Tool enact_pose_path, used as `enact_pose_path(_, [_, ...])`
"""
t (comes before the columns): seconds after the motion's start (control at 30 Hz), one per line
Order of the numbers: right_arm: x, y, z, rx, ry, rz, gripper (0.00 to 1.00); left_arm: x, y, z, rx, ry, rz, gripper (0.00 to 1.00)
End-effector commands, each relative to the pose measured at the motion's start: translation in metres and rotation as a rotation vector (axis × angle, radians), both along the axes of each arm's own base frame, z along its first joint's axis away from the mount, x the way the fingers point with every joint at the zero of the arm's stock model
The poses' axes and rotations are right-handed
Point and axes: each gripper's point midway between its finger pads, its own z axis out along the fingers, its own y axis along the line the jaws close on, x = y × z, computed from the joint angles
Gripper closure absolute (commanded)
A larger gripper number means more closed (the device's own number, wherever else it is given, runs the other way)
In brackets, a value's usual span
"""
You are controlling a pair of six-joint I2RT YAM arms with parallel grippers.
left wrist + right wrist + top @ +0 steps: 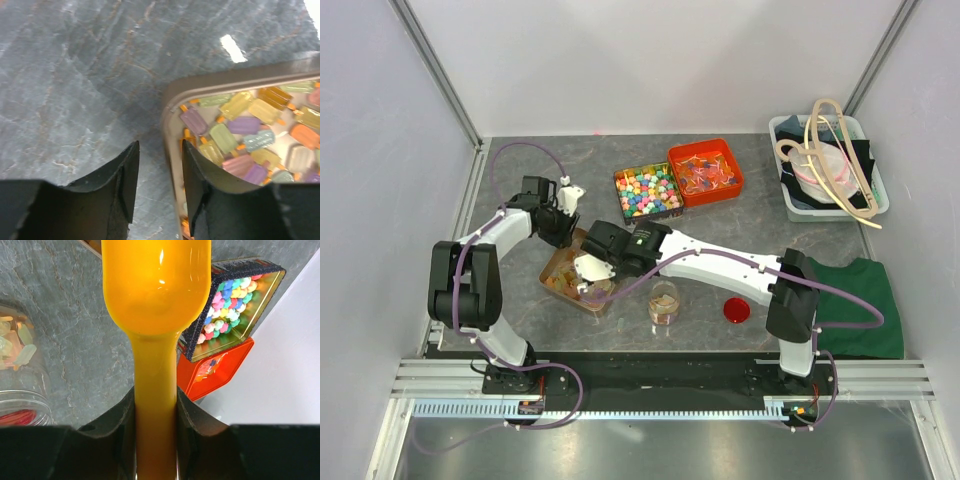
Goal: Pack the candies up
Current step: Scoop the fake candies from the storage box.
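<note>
The candies (pixel 240 135), flat pastel pieces, lie in a brown tray (pixel 225 80) that sits left of centre (pixel 552 272) on the table. My left gripper (pixel 160 147) is open and straddles the tray's back-left wall, one finger on the table side and one inside over the candies. It sits at the tray's back-left corner (pixel 563 232). My right gripper (pixel 155 392) is shut on the handle of a yellow scoop (pixel 155 285) whose bowl looks empty, and it hovers over the table right of the tray (pixel 592 268). A clear jar (pixel 664 300) holds a few candies (pixel 17 347).
A black tin of bright multicoloured candies (pixel 647 190) and a red-orange container (pixel 706 172) stand behind the tray. A red lid (pixel 736 310) lies right of the jar. A white bin with cloths and wooden hangers (pixel 825 165) is back right. A green cloth (pixel 860 300) is beside the right arm.
</note>
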Motion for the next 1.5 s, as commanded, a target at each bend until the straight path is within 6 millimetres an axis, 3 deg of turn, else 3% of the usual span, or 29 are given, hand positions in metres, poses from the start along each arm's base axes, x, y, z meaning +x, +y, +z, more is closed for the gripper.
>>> enact_pose_path(0.0, [0.002,0.003,0.016,-0.009,-0.046,0.010,1.00,0.012,0.005,-0.004,0.069,-0.059,-0.020,0.57])
enact_pose_path(0.37, [0.020,0.004,0.015,-0.150,-0.139,0.052,1.00,0.005,-0.007,-0.024,0.086,-0.020,-0.049,0.77])
enact_pose_path(0.5, [0.034,0.008,0.010,-0.214,-0.184,0.063,1.00,0.003,-0.009,-0.026,0.087,-0.015,-0.048,0.98])
enact_pose_path(0.67, [0.048,0.016,-0.007,-0.304,-0.231,0.094,1.00,0.004,-0.013,-0.018,0.080,-0.036,-0.041,0.98])
enact_pose_path(0.97, [0.058,0.029,-0.025,-0.357,-0.252,0.125,1.00,0.015,-0.016,0.017,0.035,-0.143,0.035,0.98])
enact_pose_path(1.23, [0.055,0.034,-0.016,-0.361,-0.290,0.152,1.00,0.039,-0.010,0.073,0.016,-0.354,0.123,0.98])
enact_pose_path(1.37, [0.052,0.031,-0.015,-0.385,-0.293,0.164,1.00,0.041,-0.011,0.086,0.005,-0.390,0.140,0.98])
enact_pose_path(1.47, [0.052,0.031,-0.005,-0.392,-0.310,0.178,1.00,0.039,-0.012,0.084,0.012,-0.389,0.139,0.98])
